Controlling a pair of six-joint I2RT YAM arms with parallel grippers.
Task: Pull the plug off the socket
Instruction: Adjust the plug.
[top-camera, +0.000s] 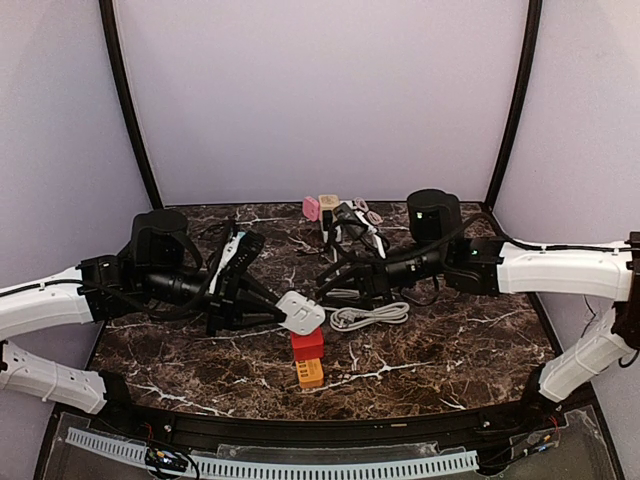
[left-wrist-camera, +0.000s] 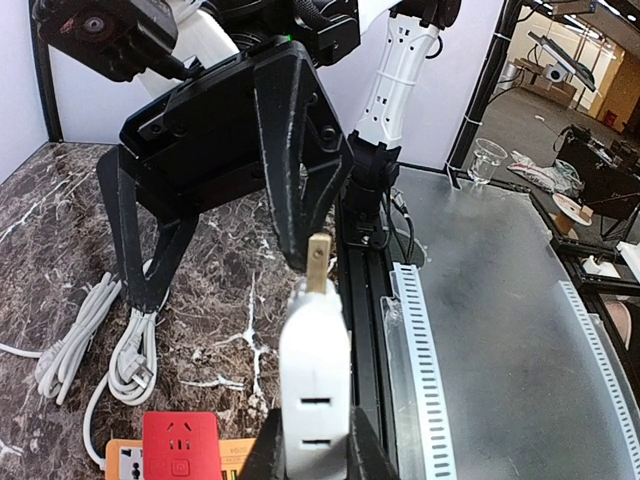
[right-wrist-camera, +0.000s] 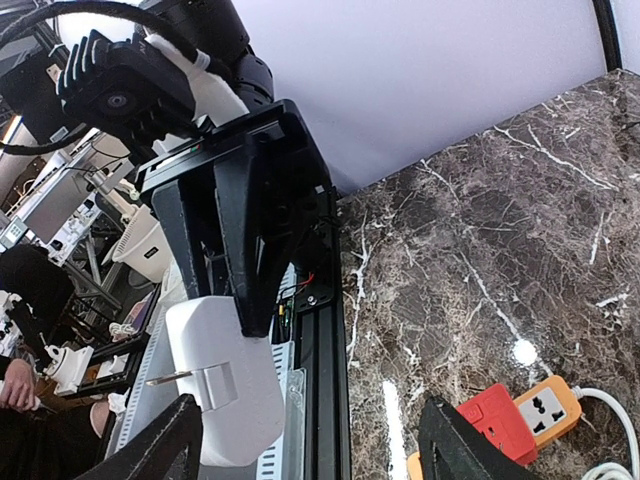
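My left gripper (top-camera: 285, 308) is shut on a white plug (top-camera: 301, 313) and holds it in the air well above the red socket (top-camera: 307, 343). The socket sits on an orange power strip (top-camera: 311, 372). In the left wrist view the plug (left-wrist-camera: 315, 370) sits between my fingers with its brass prong (left-wrist-camera: 320, 262) bare and clear of the red socket (left-wrist-camera: 180, 450) below left. My right gripper (top-camera: 345, 285) is open and empty, right of the plug. In the right wrist view (right-wrist-camera: 310, 440) its jaws stand wide apart, facing the plug (right-wrist-camera: 225, 385) and the socket (right-wrist-camera: 500, 420).
A coiled white cable (top-camera: 370, 316) lies right of the socket. Several small adapters, one pink (top-camera: 312, 208), and a coil of pale cable (top-camera: 345, 235) sit at the back. A black rail (top-camera: 320, 425) runs along the table's near edge.
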